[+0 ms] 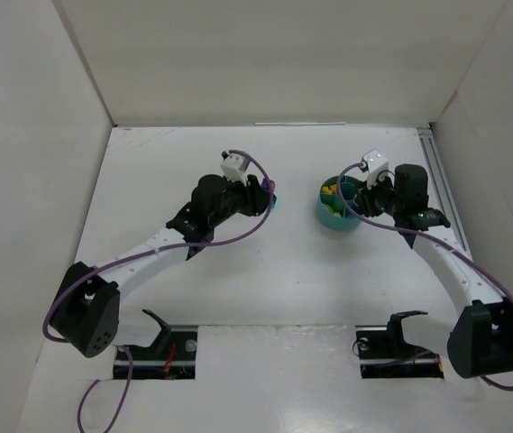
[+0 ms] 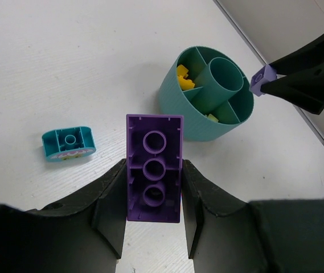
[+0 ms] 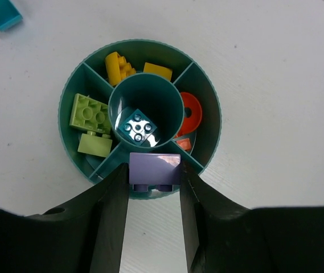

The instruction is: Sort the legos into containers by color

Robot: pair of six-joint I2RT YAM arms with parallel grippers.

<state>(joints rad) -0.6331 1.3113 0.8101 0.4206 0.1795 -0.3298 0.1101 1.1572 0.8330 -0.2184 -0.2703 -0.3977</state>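
White tabletop [image 1: 265, 289] all round, the teal bowl [image 1: 333, 219] right of centre, the right gripper [image 3: 154, 182] clamped on a small purple brick [image 3: 150, 165] over its near rim, the left gripper [image 2: 154, 170] pinching a long purple brick [image 2: 154, 142] nearby, one teal brick [image 2: 68, 144] lying loose beside it.

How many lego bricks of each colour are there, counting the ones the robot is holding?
Purple plastic bricks: 2, both held
Teal plastic bricks: 2
Yellow-green plastic bricks: 2
Yellow-orange plastic bricks: 2
Orange-red plastic pieces: 2
Total: 10
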